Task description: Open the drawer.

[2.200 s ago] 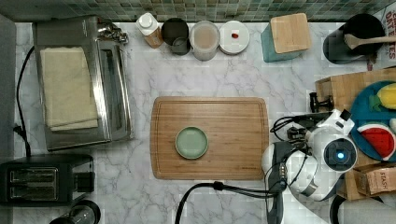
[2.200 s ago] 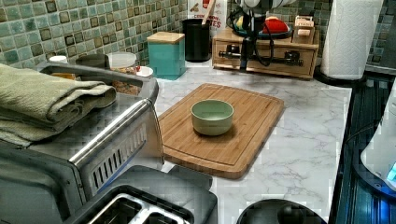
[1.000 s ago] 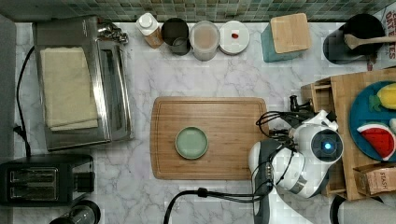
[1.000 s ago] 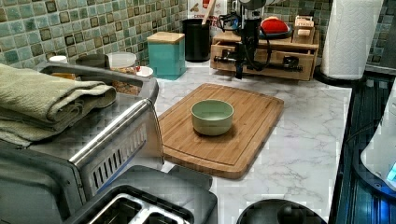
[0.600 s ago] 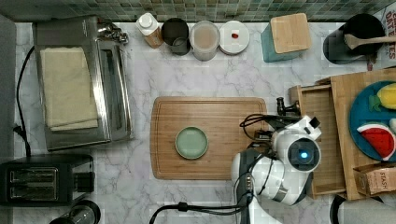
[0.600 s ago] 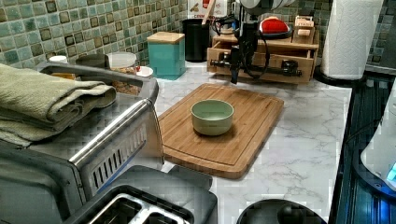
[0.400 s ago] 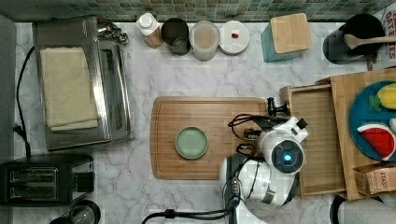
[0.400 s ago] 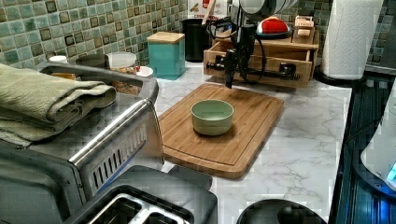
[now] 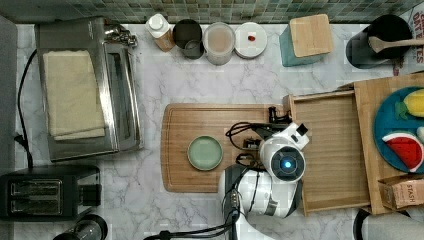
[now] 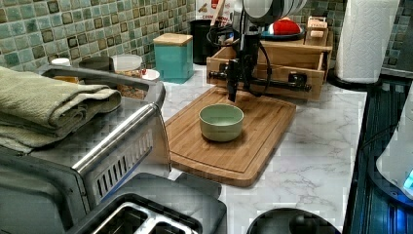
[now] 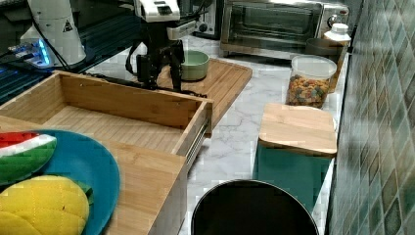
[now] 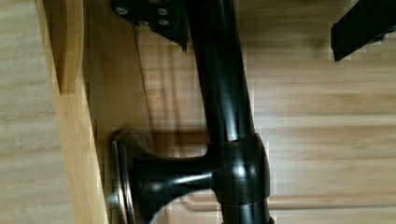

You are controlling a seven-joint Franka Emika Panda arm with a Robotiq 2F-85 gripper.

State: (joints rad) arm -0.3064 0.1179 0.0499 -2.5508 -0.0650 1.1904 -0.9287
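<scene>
Setting: marble kitchen counter (image 9: pixel 150 90) backed by green mosaic tile.
Drawer (image 9: pixel 332 150): light wood, pulled well out of its wooden stand at the top view's right; bare wood-grain bottom exposed, nothing in it.
Handle (image 12: pixel 224 107): long black bar on the drawer front; in the left view it overhangs the far edge of the cutting board.
Gripper (image 10: pixel 238 78): pointing down at the handle bar, one finger on each side of it in the wrist view; the fingers bracket the bar with a visible gap on one side, so they are open, not gripping it.
Cutting board (image 9: pixel 210 125): flat bamboo, just beside the drawer front at the top view's left.
Bowl (image 9: pixel 205 153): pale green, standing on the board, near the arm.
Plate (image 11: pixel 73 171): blue, with toy fruit, on top of the stand.
Progress: judged nearly complete; the drawer appears close to full travel.
Risk, overtravel: further pulling could draw the drawer off its runners or drag the whole stand across the marble.
Risk, collision: the front is already over the board; more travel could push toward the bowl.
Risk, slip: a loose hold could let the bar slide out of the fingers.
</scene>
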